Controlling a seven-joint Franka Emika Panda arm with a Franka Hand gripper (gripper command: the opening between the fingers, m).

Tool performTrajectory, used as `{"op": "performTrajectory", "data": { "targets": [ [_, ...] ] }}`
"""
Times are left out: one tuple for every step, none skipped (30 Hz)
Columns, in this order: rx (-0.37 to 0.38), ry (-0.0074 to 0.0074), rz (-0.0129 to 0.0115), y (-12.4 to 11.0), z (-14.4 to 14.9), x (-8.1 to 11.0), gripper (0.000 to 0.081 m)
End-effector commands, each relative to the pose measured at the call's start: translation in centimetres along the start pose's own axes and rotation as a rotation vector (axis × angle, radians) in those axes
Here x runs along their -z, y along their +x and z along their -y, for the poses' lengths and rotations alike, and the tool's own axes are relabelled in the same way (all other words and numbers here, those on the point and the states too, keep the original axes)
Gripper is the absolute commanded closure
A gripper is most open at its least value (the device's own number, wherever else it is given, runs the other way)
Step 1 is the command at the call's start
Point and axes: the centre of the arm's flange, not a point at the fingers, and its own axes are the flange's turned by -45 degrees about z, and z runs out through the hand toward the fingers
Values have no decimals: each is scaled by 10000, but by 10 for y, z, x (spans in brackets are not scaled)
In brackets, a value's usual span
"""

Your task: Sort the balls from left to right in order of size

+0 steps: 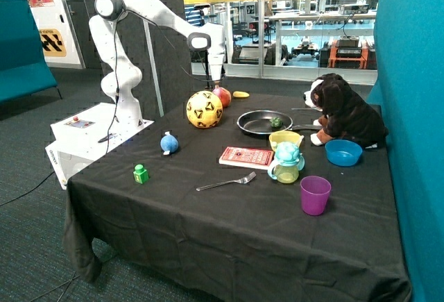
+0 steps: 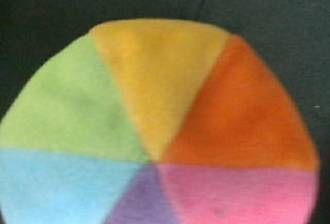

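Observation:
The large yellow ball with black markings (image 1: 205, 109) sits near the back of the black table (image 1: 229, 225). Just behind it rests the mid-sized multi-coloured ball (image 1: 223, 96), with my gripper (image 1: 217, 81) directly above it and very close. In the wrist view that ball (image 2: 154, 131) fills the picture with yellow, orange, pink, purple, blue and green wedges. The small blue ball (image 1: 169, 143) lies apart, toward the table edge nearest the robot base.
A flat yellow oval (image 1: 241, 94) lies behind the balls. A frying pan (image 1: 263, 121) holds a small green item (image 1: 276, 122). A red book (image 1: 247, 157), fork (image 1: 226, 182), sippy cup (image 1: 286, 163), purple cup (image 1: 315, 195), blue bowl (image 1: 343, 152), plush dog (image 1: 343, 111) and green block (image 1: 141, 173) stand around.

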Motion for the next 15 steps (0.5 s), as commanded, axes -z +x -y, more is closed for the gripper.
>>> {"op": "performTrajectory", "data": {
  "targets": [
    [182, 5, -7, -4, 19, -16, 0],
    [182, 5, -7, -4, 21, -17, 0],
    [197, 5, -7, -4, 22, -19, 0],
    [214, 5, -7, -5, 23, -20, 0],
    [269, 5, -7, -5, 25, -22, 0],
    [302, 5, -7, -6, 27, -24, 0],
    [303, 5, -7, -7, 28, -26, 0],
    [300, 5, -7, -7, 29, -27, 0],
    [320, 5, -7, -8, 30, -29, 0],
    [332, 5, -7, -8, 31, -31, 0],
    [347, 5, -7, -8, 32, -32, 0],
    [355, 5, -7, -9, 33, -34, 0],
    [371, 5, -7, -9, 35, -35, 0],
    [386, 5, -7, -9, 36, -36, 0],
    [408, 5, -7, -9, 37, -37, 0]
  ]
}}
